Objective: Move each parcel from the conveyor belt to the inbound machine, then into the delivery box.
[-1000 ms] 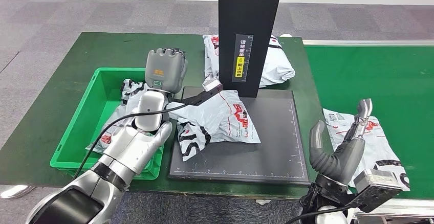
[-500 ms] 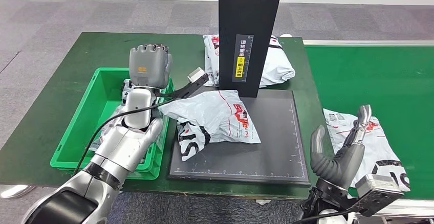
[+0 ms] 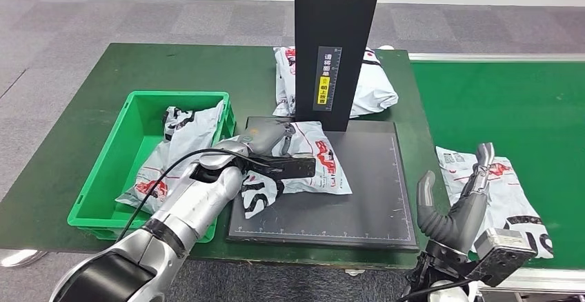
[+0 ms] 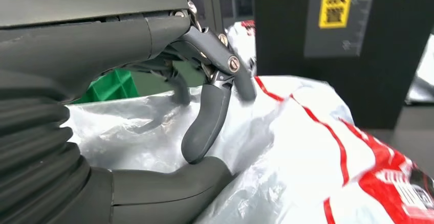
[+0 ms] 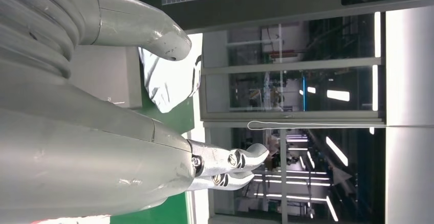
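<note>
**Parcel on the inbound machine, left hand upon it**

Item: parcel (image 3: 303, 167), grey-white poly bag with red and black print, lying crumpled on the dark platform (image 3: 359, 205) of the inbound machine, just before its black upright column (image 3: 334, 47)

Left hand (image 3: 265, 140): laid over the parcel's near-left part; the wrist view shows the thumb (image 4: 169, 193) beneath a fold of the bag and a dark finger (image 4: 207, 119) curled down onto the film, but the bag is not pinched between them

Right hand (image 3: 455, 209): raised at the table's front edge, thumb and fingers spread apart, holding nothing; it stands just beside a second parcel (image 3: 510, 202) lying on the green conveyor belt (image 3: 497, 102)

Delivery box (image 3: 103, 178): green crate to the left of the platform, on the green table (image 3: 172, 67), containing one more bag (image 3: 176, 150) of the same print

Further parcel (image 3: 376, 85): behind the column, resting on the table, partly hidden by it
</note>
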Controlling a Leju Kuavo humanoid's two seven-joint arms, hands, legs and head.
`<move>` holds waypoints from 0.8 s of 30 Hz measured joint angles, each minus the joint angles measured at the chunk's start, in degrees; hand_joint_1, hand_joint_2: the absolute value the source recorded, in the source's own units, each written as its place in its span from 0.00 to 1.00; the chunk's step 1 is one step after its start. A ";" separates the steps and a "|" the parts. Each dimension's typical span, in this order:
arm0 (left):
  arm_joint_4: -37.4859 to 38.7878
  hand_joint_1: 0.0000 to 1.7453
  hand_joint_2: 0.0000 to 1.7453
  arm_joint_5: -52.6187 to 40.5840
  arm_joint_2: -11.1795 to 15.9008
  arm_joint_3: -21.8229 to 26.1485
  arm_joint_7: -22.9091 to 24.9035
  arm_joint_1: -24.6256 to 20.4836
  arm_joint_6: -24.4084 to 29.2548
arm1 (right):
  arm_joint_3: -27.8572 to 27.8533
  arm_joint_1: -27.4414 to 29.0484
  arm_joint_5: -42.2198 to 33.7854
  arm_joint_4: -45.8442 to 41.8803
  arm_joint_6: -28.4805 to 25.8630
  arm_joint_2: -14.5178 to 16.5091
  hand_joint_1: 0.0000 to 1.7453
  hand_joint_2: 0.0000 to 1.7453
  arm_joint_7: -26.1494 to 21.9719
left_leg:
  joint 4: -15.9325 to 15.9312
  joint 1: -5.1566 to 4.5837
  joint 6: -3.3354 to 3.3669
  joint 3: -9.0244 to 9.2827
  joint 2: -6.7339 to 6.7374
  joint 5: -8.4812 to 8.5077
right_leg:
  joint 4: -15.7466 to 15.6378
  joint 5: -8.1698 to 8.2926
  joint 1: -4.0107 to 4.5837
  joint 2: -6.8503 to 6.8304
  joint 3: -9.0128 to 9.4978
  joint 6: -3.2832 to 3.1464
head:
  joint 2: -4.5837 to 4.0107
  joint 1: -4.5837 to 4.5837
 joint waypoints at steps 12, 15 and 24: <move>8.01 0.00 0.00 0.67 -1.66 -6.33 5.07 -3.43 -5.62 | 0.00 2.56 0.98 -0.05 -2.16 -0.81 0.00 1.00 0.45 | 0.00 0.00 0.00 0.01 0.00 0.01 | 0.00 0.00 -0.02 0.00 0.04 0.00 | 0.01 0.00; 9.26 0.00 0.00 -0.90 -1.86 -8.34 6.77 -4.11 -5.51 | 0.00 3.22 1.12 -0.16 -2.55 -0.85 0.00 1.00 0.54 | 0.00 0.00 0.00 0.02 0.00 0.00 | 0.00 0.00 -0.02 -0.01 0.05 0.00 | 0.00 0.00; 11.09 0.00 1.00 -2.71 -2.21 -11.21 8.89 -5.10 -5.09 | 0.00 4.09 1.40 -0.72 -2.81 -0.89 0.00 1.00 0.70 | -0.01 0.01 0.00 0.05 0.01 0.01 | 0.01 0.00 -0.01 0.00 0.07 0.00 | 0.00 0.00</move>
